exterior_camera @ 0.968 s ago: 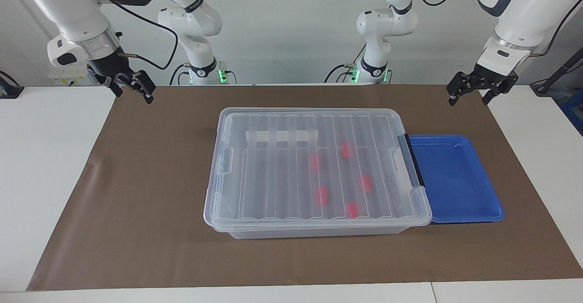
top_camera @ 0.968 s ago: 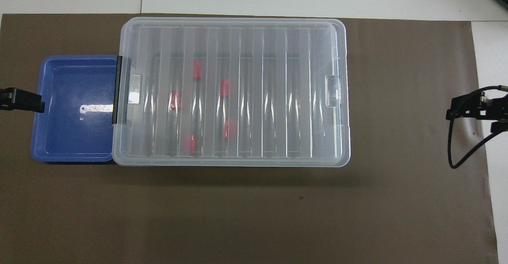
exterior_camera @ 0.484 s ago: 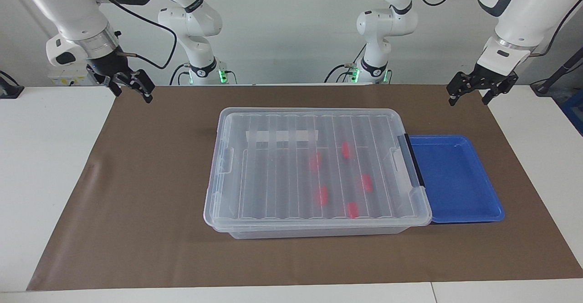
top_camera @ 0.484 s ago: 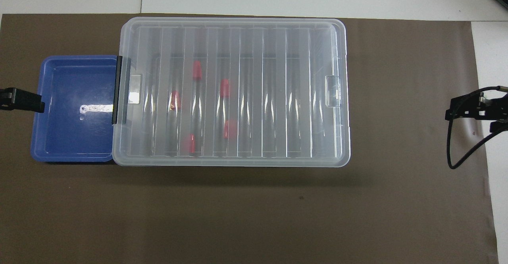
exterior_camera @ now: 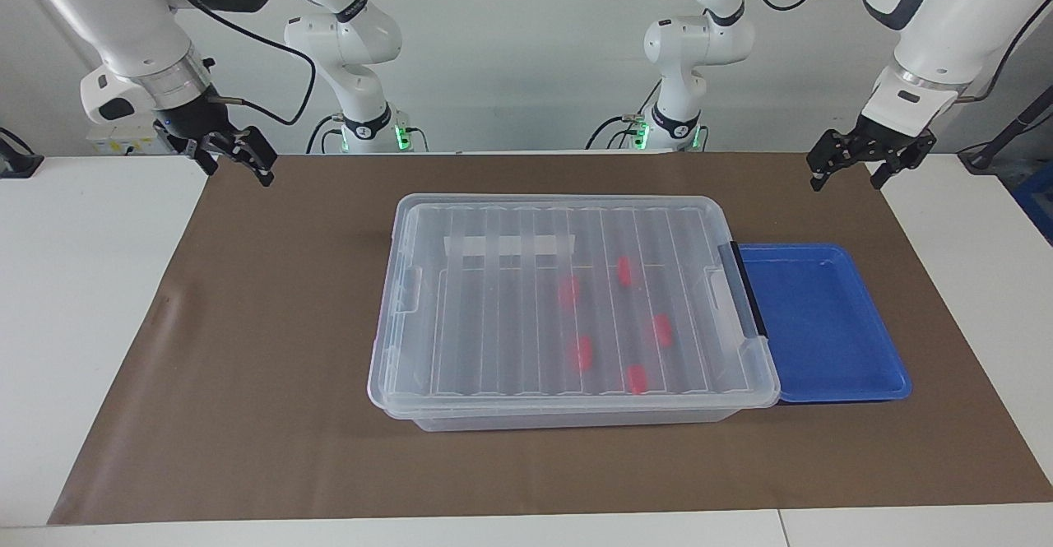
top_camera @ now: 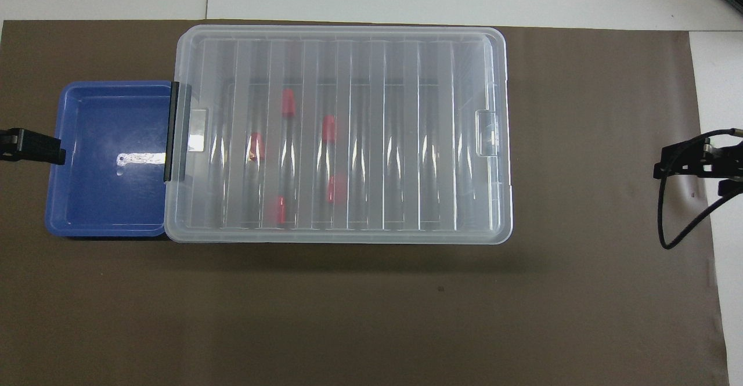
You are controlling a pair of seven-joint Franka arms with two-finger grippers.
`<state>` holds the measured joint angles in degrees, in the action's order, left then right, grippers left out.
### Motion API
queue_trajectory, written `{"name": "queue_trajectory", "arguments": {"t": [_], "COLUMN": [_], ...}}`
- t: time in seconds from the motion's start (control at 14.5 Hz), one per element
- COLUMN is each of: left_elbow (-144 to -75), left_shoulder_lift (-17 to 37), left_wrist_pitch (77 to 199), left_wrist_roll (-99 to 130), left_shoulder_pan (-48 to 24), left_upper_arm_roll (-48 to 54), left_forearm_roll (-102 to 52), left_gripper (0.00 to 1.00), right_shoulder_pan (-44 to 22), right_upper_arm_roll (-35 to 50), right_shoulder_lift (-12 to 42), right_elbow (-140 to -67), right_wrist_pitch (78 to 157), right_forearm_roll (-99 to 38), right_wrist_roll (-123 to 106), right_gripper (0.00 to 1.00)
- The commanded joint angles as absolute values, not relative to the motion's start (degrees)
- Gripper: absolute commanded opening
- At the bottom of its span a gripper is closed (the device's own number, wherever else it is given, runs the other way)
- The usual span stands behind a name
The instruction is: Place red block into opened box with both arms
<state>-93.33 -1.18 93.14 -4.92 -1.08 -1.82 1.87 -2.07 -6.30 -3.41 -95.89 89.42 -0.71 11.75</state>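
Five red blocks (exterior_camera: 582, 352) lie inside the clear box (exterior_camera: 568, 226), its ribbed lid (top_camera: 371, 49) on. A blue tray (exterior_camera: 823, 325) touches its black-clipped end. Bare brown mat (exterior_camera: 263, 325) surrounds them. Left gripper (exterior_camera: 849, 164) and right gripper (exterior_camera: 237, 160) hover wide open, empty, over the mat's sides.

I see the box (exterior_camera: 568, 308) mid-mat (exterior_camera: 247, 349) on the counter (exterior_camera: 90, 284), lid (exterior_camera: 526, 226) on, five blocks (exterior_camera: 583, 352) inside toward the left arm's end. Tray (exterior_camera: 823, 325) touches that end. Each claw hangs over its own side of the mat.
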Motion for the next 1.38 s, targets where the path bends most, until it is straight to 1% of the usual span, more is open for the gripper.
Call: {"name": "queue_trajectory", "arguments": {"t": [0.0,0.21,0.35,0.41,0.62,0.76,0.97,1.11,1.31], "left_elbow": [-93.7,-93.7,-93.7,-93.7,-93.7,-93.7,-93.7,-93.7,-93.7], "left_shoulder_lift": [-1.7,-1.7,-1.7,-1.7,-1.7,-1.7,-1.7,-1.7,-1.7], "left_wrist_pitch": [93.0,93.0,93.1,93.1,93.1,93.1,93.1,93.1,93.1], "left_wrist_roll": [-5.5,-5.5,-5.5,-5.5,-5.5,-5.5,-5.5,-5.5,-5.5], "left_shoulder_pan": [-0.8,-0.8,-0.8,-0.8,-0.8,-0.8,-0.8,-0.8,-0.8], "left_upper_arm_roll": [-1.7,-1.7,-1.7,-1.7,-1.7,-1.7,-1.7,-1.7,-1.7], "left_forearm_roll": [1.1,1.1,1.1,1.1,1.1,1.1,1.1,1.1,1.1], "left_gripper": [1.00,1.00,1.00,1.00,1.00,1.00,1.00,1.00,1.00], "right_shoulder_pan": [-2.7,-2.8,-3.2,-3.5,-3.6,-3.8,-4.3,-4.7,-5.0], "right_upper_arm_roll": [-6.7,-6.6,-6.2,-6.2,-6.2,-6.2,-5.6,-5.3,-4.8], "right_shoulder_lift": [-3.6,-2.8,-3.0,-3.1,-3.8,-4.0,-3.7,-3.8,-3.9], "right_elbow": [-95.5,-93.3,-94.4,-95.0,-96.1,-96.2,-96.0,-95.9,-95.9], "right_wrist_pitch": [87.8,86.7,90.5,91.1,90.2,88.1,90.7,89.9,89.7], "right_forearm_roll": [0.2,0.5,0.4,0.3,1.4,2.4,2.9,5.4,5.4], "right_wrist_roll": [10.0,8.3,8.2,8.2,2.9,1.4,1.4,1.4,1.8], "right_gripper": [1.00,1.00,1.00,1.00,1.00,1.00,1.00,1.00,1.00]}}
